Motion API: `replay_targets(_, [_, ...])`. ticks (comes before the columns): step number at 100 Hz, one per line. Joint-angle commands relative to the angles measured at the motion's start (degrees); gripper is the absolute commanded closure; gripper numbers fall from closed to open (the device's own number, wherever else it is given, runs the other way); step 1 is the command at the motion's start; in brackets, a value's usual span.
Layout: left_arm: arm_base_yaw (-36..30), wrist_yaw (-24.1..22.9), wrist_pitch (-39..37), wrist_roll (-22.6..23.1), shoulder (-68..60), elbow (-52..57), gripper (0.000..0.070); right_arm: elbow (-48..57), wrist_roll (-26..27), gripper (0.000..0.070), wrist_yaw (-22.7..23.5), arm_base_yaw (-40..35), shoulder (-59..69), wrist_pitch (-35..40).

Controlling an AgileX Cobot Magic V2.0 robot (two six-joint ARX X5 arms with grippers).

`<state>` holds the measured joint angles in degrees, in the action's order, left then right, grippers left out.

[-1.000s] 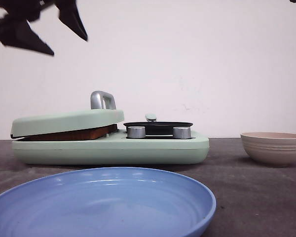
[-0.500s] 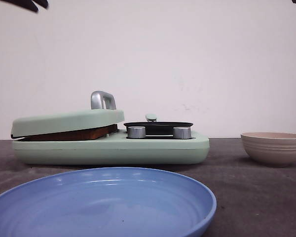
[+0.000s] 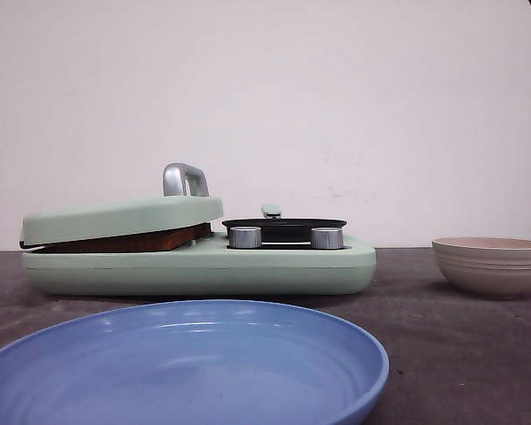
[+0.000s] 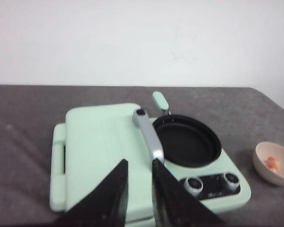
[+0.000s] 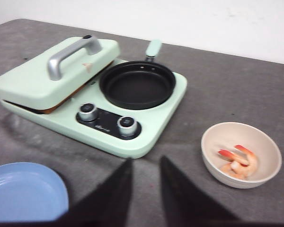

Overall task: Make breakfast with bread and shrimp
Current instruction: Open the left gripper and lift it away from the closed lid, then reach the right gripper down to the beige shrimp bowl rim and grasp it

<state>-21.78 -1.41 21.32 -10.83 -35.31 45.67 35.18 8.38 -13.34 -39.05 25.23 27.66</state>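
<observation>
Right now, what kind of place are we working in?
Probably a staged tabletop kitchen setup, not a real kitchen: a mint breakfast maker with bread under its lid, a bowl of shrimp, a blue plate, bare white wall.

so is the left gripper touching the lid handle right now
Apart. In the left wrist view the left gripper hangs above the silver lid handle, its dark fingers clear of it, and the front view shows no gripper near the handle.

Front view sits low at table level; both wrist views overlook the cooker (image 5: 92, 90)
</observation>
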Motion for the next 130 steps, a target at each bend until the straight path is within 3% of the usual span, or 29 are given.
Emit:
replay_targets(1, [-0.13,-0.33,-0.28,0.48,1.79,-1.46,0.0690,0.11,0.00,0.0485,-0.92,-0.46,0.11,-0.09])
replay_targets(28, [-0.13,-1.62,0.11,-0.17,8.26,-5.29,0.0690,0.07,0.66,0.0485,-6.64,0.04,1.42,0.74])
replay_targets(65, [-0.13,-1.70,1.46,-0.11,8.57,-5.51,0.0690,0.04,5.75,0.0485,-3.76,8.02,11.41,-3.96])
replay_targets(90, [-0.13,-1.66,1.88,1.01,8.83,-5.55,0.0689,0.07,10.99,0.0485,6.64,19.69,17.25,-7.28])
replay_targets(119, [-0.13,-1.64,1.86,2.58,8.83,-5.60,0.0688,0.83,12.57,0.0482,26.36,36.87,27.63,-8.35])
replay_targets(130, [-0.13,-1.64,1.86,2.71,8.83,-5.62,0.0683,2.54,12.15,0.0430,31.39,41.38,32.76,-8.35])
